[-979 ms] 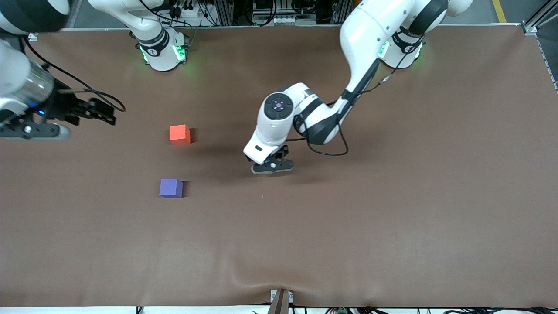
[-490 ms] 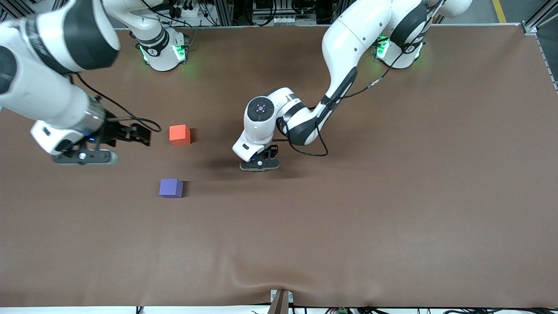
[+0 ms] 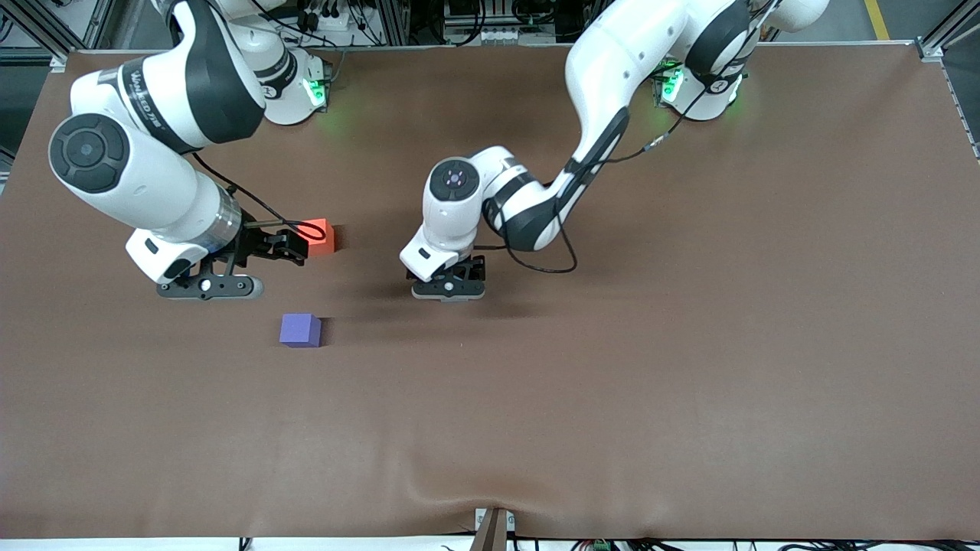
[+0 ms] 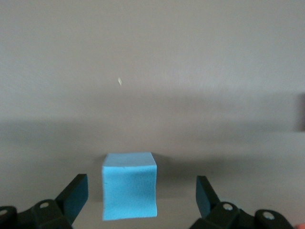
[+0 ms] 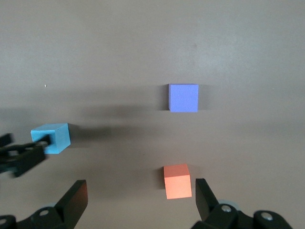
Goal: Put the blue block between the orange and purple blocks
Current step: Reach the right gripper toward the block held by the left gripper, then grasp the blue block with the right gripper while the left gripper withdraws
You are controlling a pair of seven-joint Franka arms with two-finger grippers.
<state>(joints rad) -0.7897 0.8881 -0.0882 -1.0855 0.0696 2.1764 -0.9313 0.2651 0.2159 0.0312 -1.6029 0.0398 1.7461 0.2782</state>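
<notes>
The blue block, a small matte sky-blue cube with soft, slightly rounded edges, sits on the brown table cover directly under the left gripper, near the middle of the table. In the left wrist view the two dark fingers stand wide apart on either side of the cube, with a gap on each side and nothing pinched.

The orange block, a bright orange-red cube of the same size, lies toward the right arm's end of the table. The purple block, a flat-faced violet cube, rests nearer the front camera than the orange one, well apart from it. The blue block lies off to one side of that pair, not between them.

The right gripper hangs high above the orange block, its black fingers spread wide and empty. The table cover looks smooth and dull, with a slight ripple at its front edge.
</notes>
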